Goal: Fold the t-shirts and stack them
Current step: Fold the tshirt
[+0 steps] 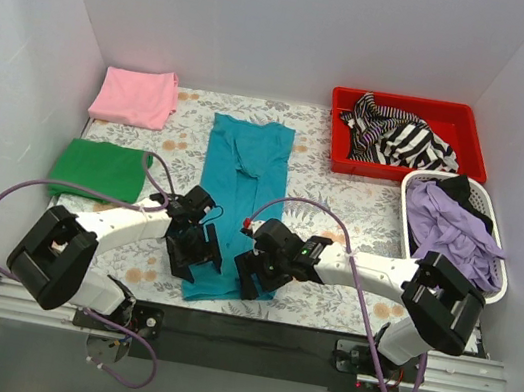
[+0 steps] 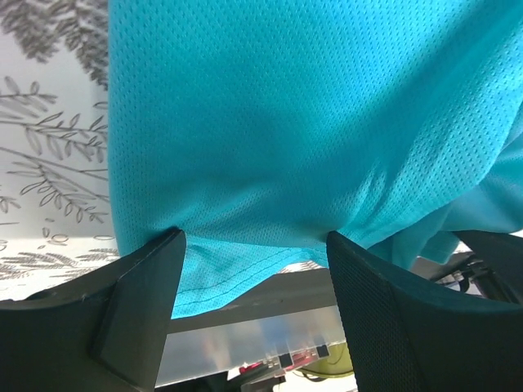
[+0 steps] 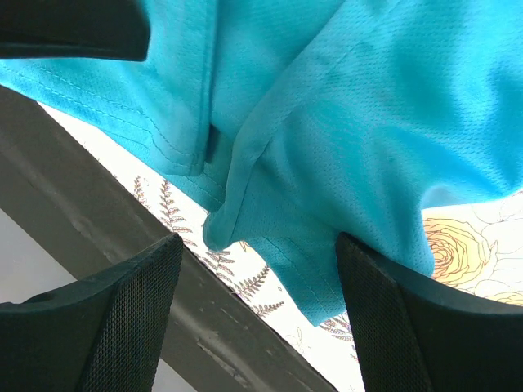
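The teal t-shirt (image 1: 244, 183) lies as a long strip on the table (image 1: 342, 205), with the folded pink t-shirt (image 1: 135, 96) and green t-shirt (image 1: 99, 167) to its left. At its near hem the left pincer (image 1: 195, 260) stands part open and the right pincer (image 1: 258, 279) open, straddling cloth but pinching nothing. The mesh looks thin, limp and probably slippery, so it is best taken at the hem corners.

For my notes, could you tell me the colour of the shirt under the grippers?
The shirt is teal; the left wrist view shows it best.
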